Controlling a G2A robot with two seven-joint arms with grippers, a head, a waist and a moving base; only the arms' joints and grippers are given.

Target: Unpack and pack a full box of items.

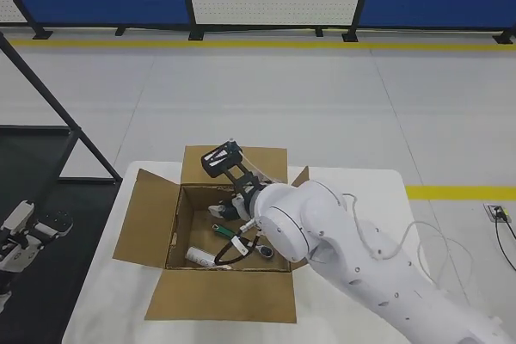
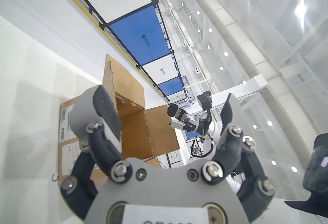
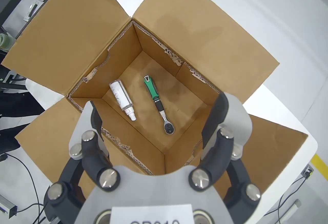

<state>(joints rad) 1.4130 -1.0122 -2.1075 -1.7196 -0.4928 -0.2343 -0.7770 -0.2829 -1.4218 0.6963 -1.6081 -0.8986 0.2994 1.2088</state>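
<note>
R gripper (image 3: 156, 101), wide open & empty, hangs over box (image 3: 205, 50) w/ ratchet (image 3: 156, 103) straight below btwn fingers, long axis across closing line.

An open cardboard box (image 3: 205, 37) holds a white spray bottle (image 3: 121, 100) and a green-handled ratchet (image 3: 157, 104), lying flat side by side.

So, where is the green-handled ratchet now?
The ratchet lies on the floor of the open box, beside the white bottle, in the right wrist view.
</note>
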